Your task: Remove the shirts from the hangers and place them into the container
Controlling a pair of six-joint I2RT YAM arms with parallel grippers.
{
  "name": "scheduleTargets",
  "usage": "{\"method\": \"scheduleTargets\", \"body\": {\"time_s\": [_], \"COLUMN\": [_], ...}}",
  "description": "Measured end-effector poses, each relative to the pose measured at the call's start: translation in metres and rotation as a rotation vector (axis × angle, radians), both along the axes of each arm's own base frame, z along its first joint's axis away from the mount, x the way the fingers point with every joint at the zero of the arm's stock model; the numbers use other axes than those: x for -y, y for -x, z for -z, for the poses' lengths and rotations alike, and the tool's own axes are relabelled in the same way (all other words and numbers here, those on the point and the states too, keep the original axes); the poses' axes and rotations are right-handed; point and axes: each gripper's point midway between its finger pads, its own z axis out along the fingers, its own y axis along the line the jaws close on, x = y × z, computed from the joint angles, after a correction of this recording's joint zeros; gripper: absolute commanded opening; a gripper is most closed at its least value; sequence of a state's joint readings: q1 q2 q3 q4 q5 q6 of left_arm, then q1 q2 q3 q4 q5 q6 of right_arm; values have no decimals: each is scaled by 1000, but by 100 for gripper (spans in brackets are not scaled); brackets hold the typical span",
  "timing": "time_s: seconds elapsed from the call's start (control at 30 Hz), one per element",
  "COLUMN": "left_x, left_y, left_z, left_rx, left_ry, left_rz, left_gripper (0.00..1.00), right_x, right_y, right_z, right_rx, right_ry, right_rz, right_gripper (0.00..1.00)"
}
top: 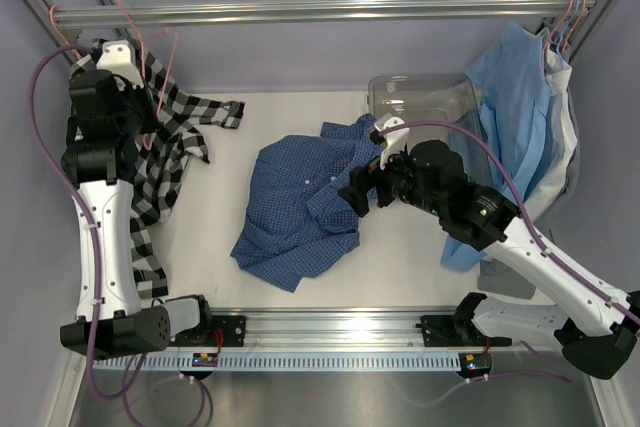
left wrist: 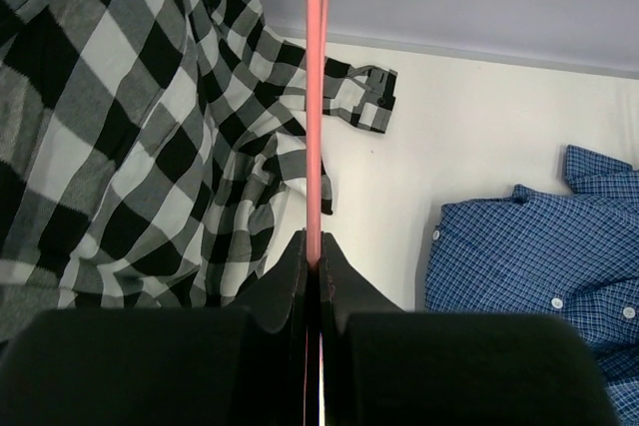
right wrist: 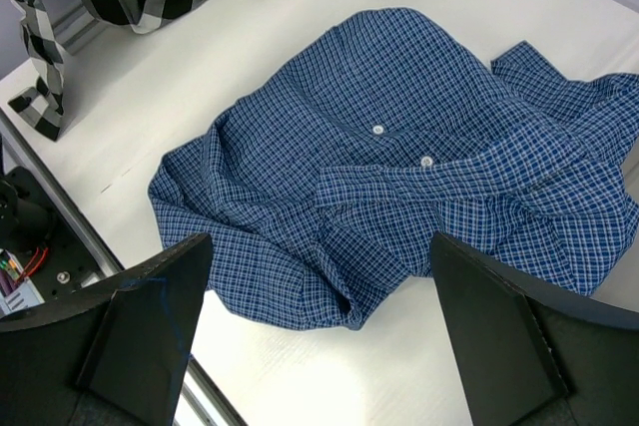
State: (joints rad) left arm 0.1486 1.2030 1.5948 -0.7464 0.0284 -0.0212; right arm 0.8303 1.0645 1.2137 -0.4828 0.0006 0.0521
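The black-and-white check shirt (top: 165, 152) hangs at the left, still on a pink hanger (left wrist: 316, 97) hooked over the rail. My left gripper (left wrist: 315, 246) is shut on another, empty hanger's thin wire; in the top view the left gripper (top: 138, 72) sits high against the shirt's collar area. The dark blue check shirt (top: 300, 202) lies crumpled on the table, off any hanger. Just above its right edge, my right gripper (right wrist: 319, 246) stands wide open with nothing between the fingers. The clear container (top: 400, 87) stands at the back right, behind the right gripper (top: 368, 182).
A metal rail (top: 320, 12) spans the back. Light blue and white garments (top: 520, 117) hang from pink hangers (top: 570, 7) at its right end, draping beside the container. A slotted track (top: 330, 327) runs along the near edge between the arm bases.
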Motion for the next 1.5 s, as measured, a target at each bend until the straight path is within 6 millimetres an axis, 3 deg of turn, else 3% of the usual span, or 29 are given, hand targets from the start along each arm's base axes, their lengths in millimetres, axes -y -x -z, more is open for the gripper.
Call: {"method": "scheduleTargets", "body": {"time_s": [0.2,0.37,0.4,0.5,0.53,0.63,0.67,0.73,1.0,1.2,1.5], "left_x": [2,4,4,4,4,4,4,4,16,65,134], "left_y": [-5,2,3,5,6,12,14,22,62,89,101], "left_z": [3,23,28,35,34,30,28,22,-7,-20,1], "left_rx": [-8,-40,-53,-70,-69,-56,-50,-31,60,89,6], "left_ry": [18,51,57,74,79,93,95,104,136,161,192], "left_rz": [11,-2,-5,-19,-26,-40,-45,-61,-69,127,410], "left_gripper": [0,1,16,36,51,77,90,99,99,99,99], "right_x": [5,5,4,-1,-3,-13,-16,-24,-53,-75,-74], "right_y": [4,4,3,0,-2,-11,-14,-21,-64,-93,-96], "right_z": [9,14,15,25,30,52,61,78,135,180,289], "right_rx": [-7,-12,-16,-38,-49,-95,-112,-146,-238,-293,-455], "right_ry": [7,12,12,30,42,91,109,148,276,331,479], "right_rz": [1,1,2,2,2,3,3,5,73,137,215], "right_gripper": [99,99,99,99,99,99,99,100,99,99,100]}}
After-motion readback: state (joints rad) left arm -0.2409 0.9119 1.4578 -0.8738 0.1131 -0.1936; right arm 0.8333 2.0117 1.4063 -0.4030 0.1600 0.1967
